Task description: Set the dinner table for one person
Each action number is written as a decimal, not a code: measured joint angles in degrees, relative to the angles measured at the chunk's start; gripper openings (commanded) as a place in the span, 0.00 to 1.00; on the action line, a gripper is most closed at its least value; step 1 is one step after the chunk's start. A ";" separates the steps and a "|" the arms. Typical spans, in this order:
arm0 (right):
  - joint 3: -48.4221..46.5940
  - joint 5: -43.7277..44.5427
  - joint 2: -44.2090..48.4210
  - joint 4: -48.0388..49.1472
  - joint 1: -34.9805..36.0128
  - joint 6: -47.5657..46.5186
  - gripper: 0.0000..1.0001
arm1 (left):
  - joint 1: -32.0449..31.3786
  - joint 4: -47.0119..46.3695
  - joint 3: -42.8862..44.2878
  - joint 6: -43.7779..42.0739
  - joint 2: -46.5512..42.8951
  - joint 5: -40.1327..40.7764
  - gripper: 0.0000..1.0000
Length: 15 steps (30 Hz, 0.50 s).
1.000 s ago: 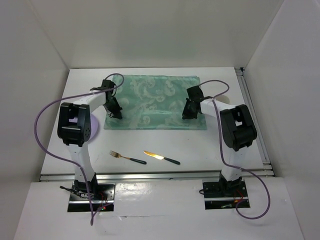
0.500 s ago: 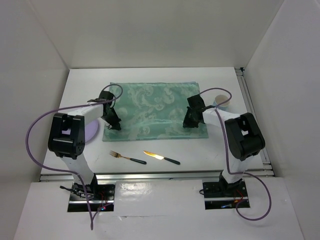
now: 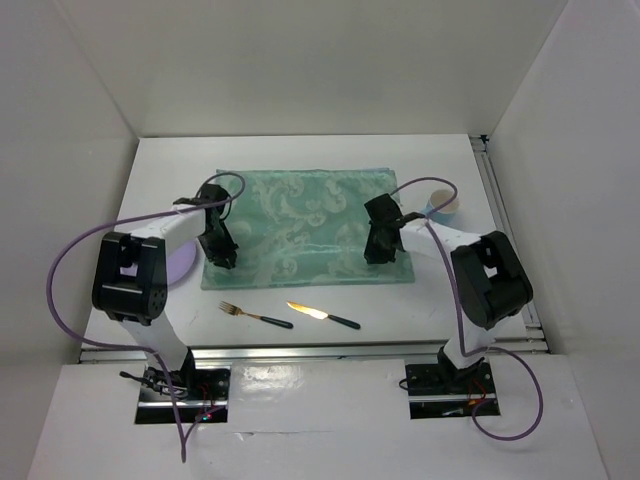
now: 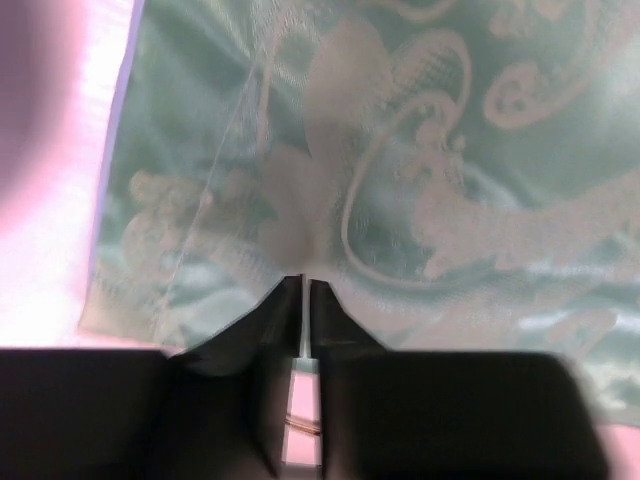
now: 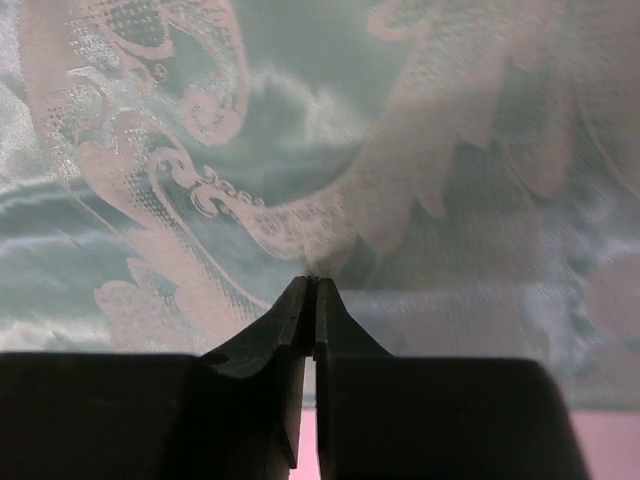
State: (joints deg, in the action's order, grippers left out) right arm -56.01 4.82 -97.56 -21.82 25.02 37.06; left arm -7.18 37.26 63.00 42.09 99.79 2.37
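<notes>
**Item inspected:** the white surface. It fills the enclosure floor beyond the arm bases and carries everything else. I judge it rigid, heavy and fixed, with a smooth top on which cloth and cutlery will slide readily. Apart from the metal rail on its right edge it offers nowhere to take hold. It is to be laid upon, not lifted.

**Left:** a lilac plate lies partly hidden under the left arm. The left claw sits at the near-left corner of the teal patterned cloth. Its jaws are almost together, with a thin slit between them. The fabric puckers up to the tips, but whether it is pinched cannot be told.

**Centre:** a fork and a knife lie near each other, nearer the arm bases than the cloth and clear of it.

**Right:** the right claw has its jaws together, their tips on the cloth near its near-right corner. Further right, a cup stands beside the cloth.
</notes>
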 measured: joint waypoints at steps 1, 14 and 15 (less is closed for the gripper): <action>-0.48 0.57 0.46 -1.77 -0.02 -0.11 0.18 | -0.33 1.44 0.63 0.15 -0.66 0.59 0.40; -14.86 6.45 19.45 -10.75 -20.24 -3.56 0.76 | -3.45 9.07 17.18 -1.68 -13.57 4.00 0.47; -15.13 6.36 19.28 -10.86 -23.80 -3.93 0.76 | -3.48 9.20 17.40 -1.73 -14.14 4.02 0.47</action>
State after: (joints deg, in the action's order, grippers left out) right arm -71.13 11.18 -78.28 -32.69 1.21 33.12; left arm -10.66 46.46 80.40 40.36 85.65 6.39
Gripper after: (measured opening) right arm 0.753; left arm 0.466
